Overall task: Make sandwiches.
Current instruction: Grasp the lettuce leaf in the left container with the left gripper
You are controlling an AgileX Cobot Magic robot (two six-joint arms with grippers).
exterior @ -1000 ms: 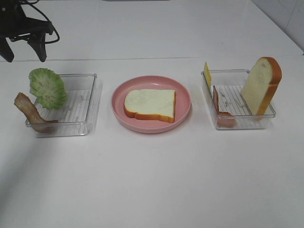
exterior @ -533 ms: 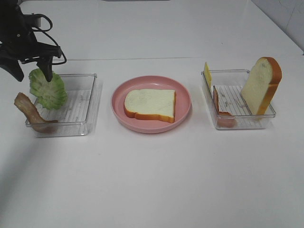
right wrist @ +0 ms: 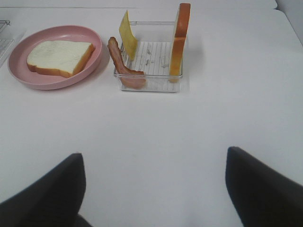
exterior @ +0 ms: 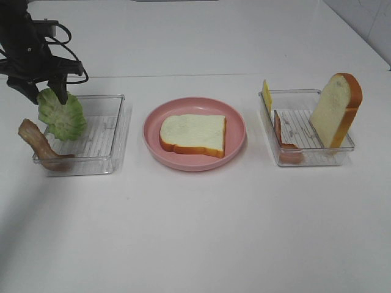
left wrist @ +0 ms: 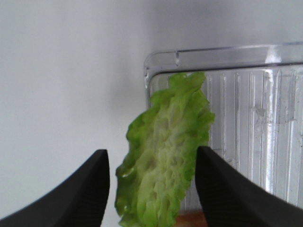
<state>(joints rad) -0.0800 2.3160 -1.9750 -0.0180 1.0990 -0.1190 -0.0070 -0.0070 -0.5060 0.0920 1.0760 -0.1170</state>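
Note:
A green ruffled lettuce leaf (exterior: 61,116) stands on edge at the far left corner of the left clear tray (exterior: 116,131). My left gripper (exterior: 47,97) straddles its top. In the left wrist view the lettuce (left wrist: 165,156) sits between the two dark fingers (left wrist: 85,194), which stand apart and do not visibly pinch it. One bread slice (exterior: 192,134) lies flat on the pink plate (exterior: 153,125). A second bread slice (exterior: 335,110), a cheese square (exterior: 266,94) and a bacon strip (exterior: 284,137) lean in the right tray (exterior: 311,160). My right gripper (right wrist: 154,189) hovers open over bare table, well short of that tray.
Another bacon strip (exterior: 40,143) hangs over the near left corner of the left tray. The white table has a seam running across behind the trays. A black cable trails from the left arm at the far left.
The left arm came down from the far left corner onto the lettuce's top edge, and its jaws narrowed around the leaf. Food, plate and trays have not moved.

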